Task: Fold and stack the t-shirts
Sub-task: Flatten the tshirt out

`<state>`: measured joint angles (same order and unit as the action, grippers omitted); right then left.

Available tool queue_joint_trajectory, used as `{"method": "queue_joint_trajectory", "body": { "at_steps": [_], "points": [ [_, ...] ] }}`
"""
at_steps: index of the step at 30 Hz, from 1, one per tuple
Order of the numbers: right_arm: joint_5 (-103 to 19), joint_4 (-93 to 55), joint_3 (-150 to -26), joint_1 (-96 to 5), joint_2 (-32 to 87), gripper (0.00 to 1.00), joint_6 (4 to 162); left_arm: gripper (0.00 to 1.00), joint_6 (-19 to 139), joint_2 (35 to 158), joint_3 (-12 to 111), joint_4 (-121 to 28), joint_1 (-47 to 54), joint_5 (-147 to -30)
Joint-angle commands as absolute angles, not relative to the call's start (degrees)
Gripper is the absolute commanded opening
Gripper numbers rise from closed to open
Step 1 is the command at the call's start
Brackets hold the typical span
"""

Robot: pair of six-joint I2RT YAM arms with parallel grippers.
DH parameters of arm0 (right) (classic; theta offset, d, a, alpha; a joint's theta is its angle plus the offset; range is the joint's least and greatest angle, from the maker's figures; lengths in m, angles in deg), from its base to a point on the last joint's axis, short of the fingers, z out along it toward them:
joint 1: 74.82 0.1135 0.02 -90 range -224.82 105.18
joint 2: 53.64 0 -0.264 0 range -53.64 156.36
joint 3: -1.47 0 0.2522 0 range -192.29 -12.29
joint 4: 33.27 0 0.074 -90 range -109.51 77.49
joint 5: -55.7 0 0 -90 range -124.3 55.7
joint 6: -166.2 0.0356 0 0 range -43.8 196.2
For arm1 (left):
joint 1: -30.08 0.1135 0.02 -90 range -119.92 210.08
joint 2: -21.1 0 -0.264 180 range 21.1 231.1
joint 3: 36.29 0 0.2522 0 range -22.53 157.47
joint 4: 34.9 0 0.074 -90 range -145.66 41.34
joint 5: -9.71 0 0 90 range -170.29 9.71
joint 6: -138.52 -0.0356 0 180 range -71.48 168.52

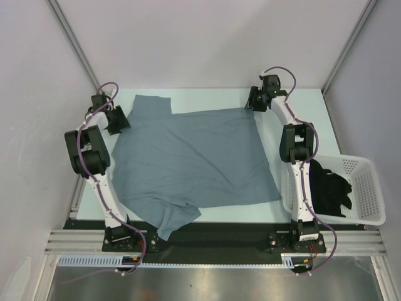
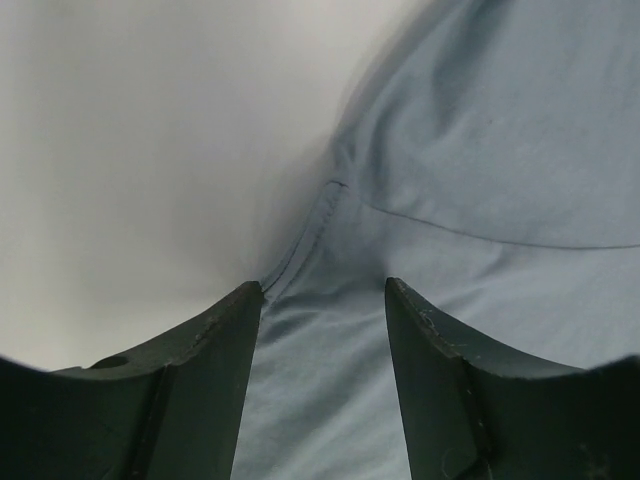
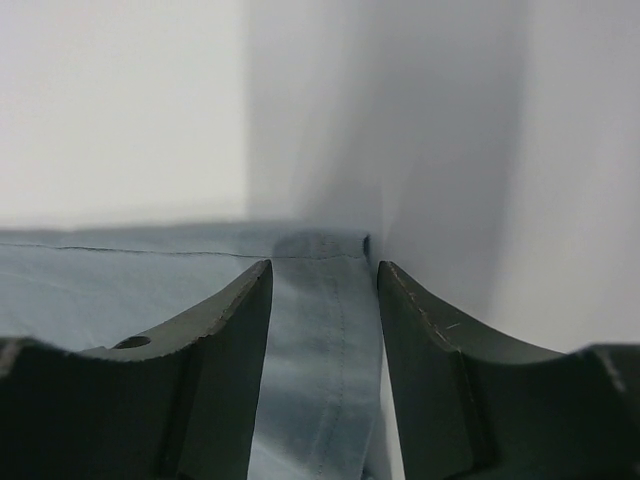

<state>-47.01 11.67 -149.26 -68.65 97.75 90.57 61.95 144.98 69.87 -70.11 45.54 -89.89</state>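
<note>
A slate grey-blue t-shirt (image 1: pixel 188 157) lies spread over the table, one sleeve hanging over the near edge. A black t-shirt (image 1: pixel 329 188) sits bunched in the basket at the right. My left gripper (image 1: pixel 119 119) is at the shirt's far left edge, by the sleeve seam. Its jaws stand apart, with the shirt's cloth (image 2: pixel 320 380) lying between them (image 2: pixel 323 285). My right gripper (image 1: pixel 254 100) is at the shirt's far right corner. Its jaws also stand apart, straddling the stitched hem (image 3: pixel 325 330) of that corner (image 3: pixel 324 265). Neither gripper pinches the cloth.
A white lattice basket (image 1: pixel 369 182) stands at the table's near right, beside the right arm's base. White walls close in the table at the back and on both sides. A dark strip (image 1: pixel 238 229) runs along the near edge.
</note>
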Motion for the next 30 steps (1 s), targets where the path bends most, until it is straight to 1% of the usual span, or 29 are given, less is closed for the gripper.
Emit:
{"method": "queue_joint_trajectory", "body": {
  "at_steps": [1,5,10,11,13,14,16,17,19,20,22,27,30],
  "points": [
    [-47.04,13.36,-149.93,-67.09,99.81,0.52,91.23,0.6,62.58,147.56,74.49,-71.24,46.07,-90.75],
    [-46.34,12.92,-149.14,-67.09,99.81,0.48,91.67,0.59,62.67,150.03,77.13,-72.12,45.99,-91.45],
    [-45.55,12.93,-147.91,-67.61,99.46,0.44,92.28,0.56,62.67,151.35,78.8,-72.92,45.99,-92.68],
    [-45.72,12.49,-147.82,-67.79,99.46,0.39,92.54,0.54,62.67,151.7,78.98,-72.83,45.99,-92.94],
    [-45.99,12.31,-147.82,-68.14,99.37,0.35,93.5,0.52,62.84,152.32,79.76,-73.18,45.99,-93.64],
    [-46.16,11.96,-147.82,-68.23,99.37,0.28,93.69,0.5,62.93,152.58,80.29,-73.53,46.07,-93.65],
    [-46.6,11.69,-147.82,-68.41,99.55,0.23,94.04,0.43,63.37,153.64,81.61,-74.06,46.07,-94.26],
    [-46.78,11.52,-147.82,-68.49,99.55,0.17,94.13,0.39,63.46,154.08,82.23,-74.32,46.07,-94.52],
    [-47.13,11.26,-147.73,-68.49,99.64,0.09,94.22,0.32,63.9,155.04,83.8,-74.94,46.07,-94.96],
    [-46.95,10.99,-147.64,-68.49,99.64,0.05,94.65,0.24,64.07,155.39,84.34,-75.03,46.07,-94.96],
    [-45.64,10.29,-147.38,-68.58,99.55,0.01,95.09,0.18,65.12,156.53,86.35,-75.64,46.16,-94.79],
    [-43.88,6.43,-147.38,-69.02,99.81,0.0,97.55,0.02,68.03,158.82,90.22,-74.42,46.51,-95.14],
    [-42.91,3.26,-147.64,-69.29,99.99,0.0,98.78,0.0,70.31,160.67,93.03,-73.01,46.6,-96.19]
  ]
}}
